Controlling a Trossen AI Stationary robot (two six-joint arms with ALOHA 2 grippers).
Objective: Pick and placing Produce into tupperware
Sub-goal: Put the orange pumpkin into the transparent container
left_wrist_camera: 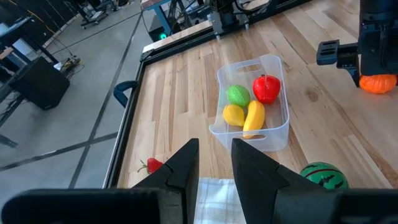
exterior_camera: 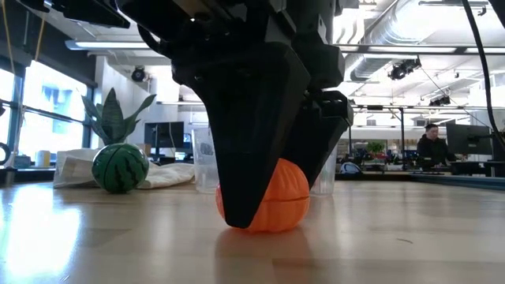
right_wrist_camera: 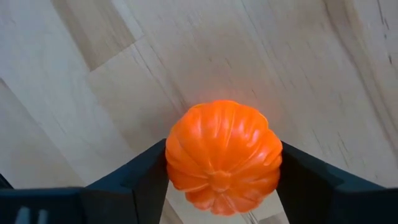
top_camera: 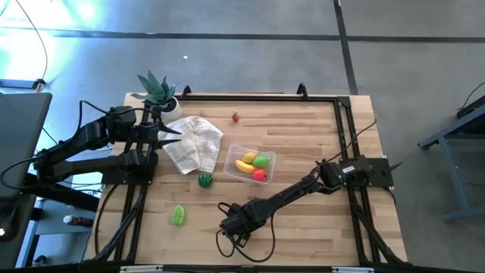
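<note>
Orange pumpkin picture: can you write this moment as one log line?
right gripper: around orange pumpkin on table | left gripper: waiting, empty | tupperware: four fruits

right arm stretched low across the table toward its front middle, right gripper point(right_wrist_camera: 221, 180) pointing down at the tabletop, one finger point(right_wrist_camera: 134, 180) on each side of an orange pumpkin point(right_wrist_camera: 222, 155), touching it. left arm folded back at the table's left rear edge, left gripper point(left_wrist_camera: 214, 165) raised, fingers narrowly apart, holding nothing.
</note>
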